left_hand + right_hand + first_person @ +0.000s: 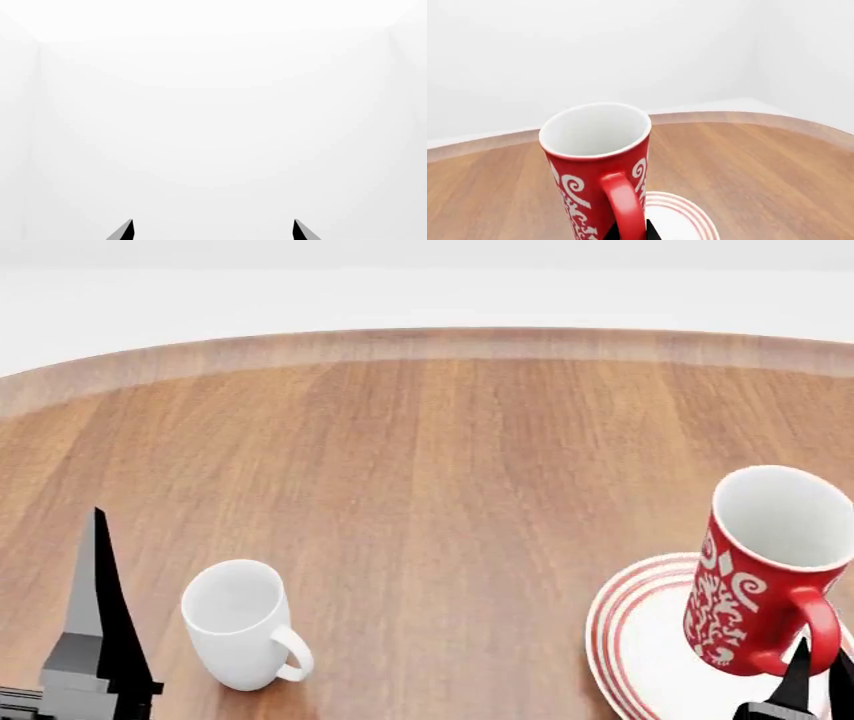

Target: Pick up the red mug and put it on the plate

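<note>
The red mug (754, 570), patterned with white swirls and white inside, is tilted over the middle and right part of the plate (641, 640) at the near right of the table. Whether its base touches the plate I cannot tell. My right gripper (629, 231) is shut on the mug's red handle; its dark fingertips (798, 670) show just below the handle in the head view. The right wrist view shows the mug (594, 165) close up, with the ringed plate (684, 220) behind it. My left gripper (213, 230) is open with nothing between its fingers, facing only white background.
A plain white mug (240, 625) stands upright at the near left, just right of my left arm's dark finger (100, 630). The round wooden table (441, 460) curves away to its far edge, with white floor beyond.
</note>
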{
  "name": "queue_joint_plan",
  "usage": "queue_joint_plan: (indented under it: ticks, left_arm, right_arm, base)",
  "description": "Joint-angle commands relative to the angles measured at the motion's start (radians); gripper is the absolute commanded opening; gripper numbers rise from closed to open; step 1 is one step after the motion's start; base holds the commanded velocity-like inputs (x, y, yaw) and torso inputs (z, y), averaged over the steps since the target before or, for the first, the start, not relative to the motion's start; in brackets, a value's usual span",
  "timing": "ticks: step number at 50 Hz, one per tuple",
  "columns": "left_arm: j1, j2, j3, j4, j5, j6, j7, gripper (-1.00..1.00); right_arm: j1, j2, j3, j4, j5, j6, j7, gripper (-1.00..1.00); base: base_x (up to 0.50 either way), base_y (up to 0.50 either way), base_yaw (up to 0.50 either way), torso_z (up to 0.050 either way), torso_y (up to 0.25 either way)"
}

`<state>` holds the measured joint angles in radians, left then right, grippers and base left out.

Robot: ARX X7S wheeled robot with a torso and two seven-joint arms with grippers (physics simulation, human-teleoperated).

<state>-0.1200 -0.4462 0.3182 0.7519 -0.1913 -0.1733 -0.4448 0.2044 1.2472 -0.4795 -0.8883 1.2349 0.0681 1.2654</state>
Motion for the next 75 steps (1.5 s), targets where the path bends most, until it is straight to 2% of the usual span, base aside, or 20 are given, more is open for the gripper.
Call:
queue_joint_plan:
  ticks: [1,11,13,20,27,35,38,46,47,48,58,75]
  left_arm:
    - [0.003,-0.004,-0.002,0.007,-0.004,-0.001,-0.004,1.00]
    - [-0.001,-0.006,0.000,0.005,-0.005,-0.003,-0.005,1.00]
    - [-0.004,-0.004,0.004,0.003,-0.002,-0.003,-0.005,1.00]
    - [0.002,-0.005,0.016,0.013,0.007,-0.007,-0.007,1.00]
    - [-0.001,-0.009,0.010,0.019,-0.002,-0.013,-0.008,1.00]
    - [0.011,-0.018,0.001,0.028,-0.007,-0.010,-0.012,1.00]
    - [0.017,-0.020,0.000,0.032,-0.007,-0.006,-0.014,1.00]
    - [0.014,-0.022,-0.004,0.022,-0.014,-0.004,-0.013,1.00]
    - [0.014,-0.022,-0.003,0.021,-0.015,-0.003,-0.013,1.00]
    - [0.014,-0.022,-0.002,0.020,-0.014,-0.002,-0.012,1.00]
    - [0.018,-0.027,-0.004,0.022,-0.018,0.001,-0.014,1.00]
    - [0.016,-0.032,-0.005,0.026,-0.021,-0.001,-0.017,1.00]
  right_arm:
    - [0.002,0.011,0.033,-0.003,-0.006,-0.033,0.015,-1.00]
    - [0.001,0.016,0.040,-0.006,0.021,-0.041,0.017,-1.00]
    - [0.053,0.037,0.031,0.008,-0.015,0.055,0.021,-1.00]
    - [0.169,0.073,0.048,0.120,0.043,0.152,-0.152,-1.00]
    - [0.252,0.059,0.035,0.158,0.040,0.252,-0.240,-1.00]
    - [0.265,0.054,0.055,0.254,0.106,0.218,-0.386,-1.00]
    - [0.307,0.037,0.053,0.317,0.107,0.248,-0.458,-1.00]
    - [0.427,0.003,0.047,0.398,0.095,0.345,-0.522,-1.00]
    - [0.395,-0.001,0.069,0.409,0.100,0.282,-0.541,-1.00]
    - [0.437,-0.001,0.052,0.419,0.120,0.351,-0.539,-1.00]
    - [0.578,-0.070,0.029,0.559,0.109,0.445,-0.665,-1.00]
    - [0.651,-0.137,-0.022,0.734,-0.001,0.459,-0.870,-1.00]
  base:
    - [0.00,0.00,0.00,0.000,0.000]
    - [0.00,0.00,0.00,0.000,0.000]
    - [0.00,0.00,0.00,0.000,0.000]
    - [0.00,0.00,0.00,0.000,0.000]
    - [0.00,0.00,0.00,0.000,0.000]
    - [0.00,0.00,0.00,0.000,0.000]
    - [0.00,0.00,0.00,0.000,0.000]
    - [0.00,0.00,0.00,0.000,0.001]
    - [0.00,0.00,0.00,0.000,0.000]
    - [0.00,0.00,0.00,0.000,0.000]
    - [0.00,0.00,0.00,0.000,0.000]
    - [0.00,0.00,0.00,0.000,0.001]
